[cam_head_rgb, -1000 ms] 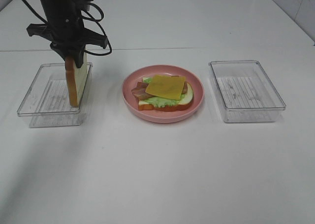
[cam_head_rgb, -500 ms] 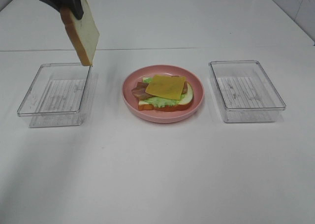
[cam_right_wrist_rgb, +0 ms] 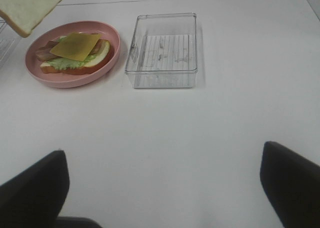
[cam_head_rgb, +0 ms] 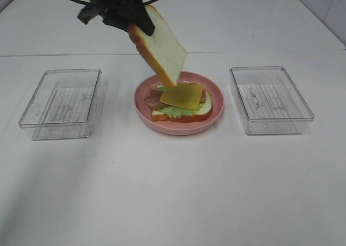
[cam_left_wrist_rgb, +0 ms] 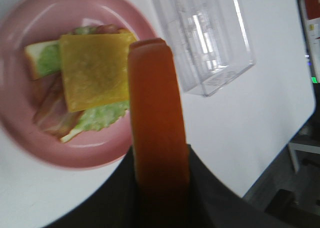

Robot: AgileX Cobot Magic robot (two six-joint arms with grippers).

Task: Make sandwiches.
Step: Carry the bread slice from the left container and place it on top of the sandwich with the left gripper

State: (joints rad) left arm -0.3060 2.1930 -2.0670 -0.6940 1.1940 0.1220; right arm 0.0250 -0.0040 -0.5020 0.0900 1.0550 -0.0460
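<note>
Pink is the round plate in the middle of the white table, and on it lies the open stack: a bread slice at the bottom, then the lettuce, the bacon strips showing toward the left edge, and the yellow cheese slice on top, turned a little so its corners go over the bread.

Above the plate's far left rim the left gripper pinches the second bread slice by its upper crust. This slice hangs tilted, its low corner just over the edge of the cheese; if it touches I cannot tell. In the left wrist view only the orange-brown crust edge is seen, between the dark fingers.

One clear tray stands well apart on the left and another clear tray on the right, each with bare table between it and the plate. The right gripper has its fingers spread wide over bare table, far from the plate's near rim.
</note>
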